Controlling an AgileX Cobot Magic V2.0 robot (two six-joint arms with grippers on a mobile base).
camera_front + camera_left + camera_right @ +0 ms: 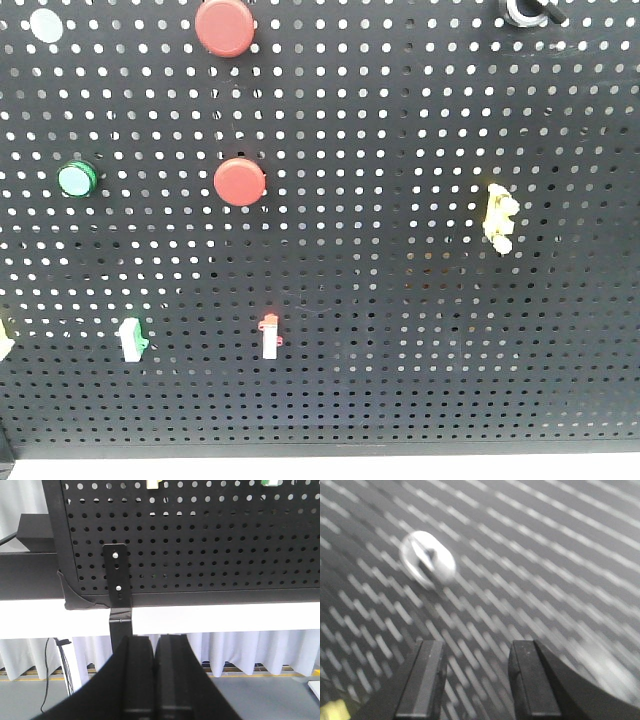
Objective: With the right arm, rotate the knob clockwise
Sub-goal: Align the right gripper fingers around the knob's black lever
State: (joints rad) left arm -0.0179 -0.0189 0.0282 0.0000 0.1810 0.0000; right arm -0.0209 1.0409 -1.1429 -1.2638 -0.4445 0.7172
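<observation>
Right tool (475, 650) hangs open and empty before the pegboard (545, 555), apart from the blurred knob (427, 560) up-left in its view; my left tool (155, 645) sits closed, jaws pressed together.

One black perforated board (400, 120) is filling the front view. It is carrying two flat red discs: an upper red button (225, 27) and a lower red button (240, 182). One green round button (77, 179) and one pale round button (45, 23) are joining them. One knob (525, 10) is showing, cut by the top edge. Three small clip-like parts are showing whole: one yellow piece (498, 215), one green-and-white piece (131, 338) and one red-and-white piece (270, 337). A fourth, a yellowish piece (3, 340), is being cropped at the left edge. One bracket (116, 575) is bearing two screws. Two grippers are appearing, the left gripper (155, 642) and the right gripper (475, 647), each showing two fingers.
</observation>
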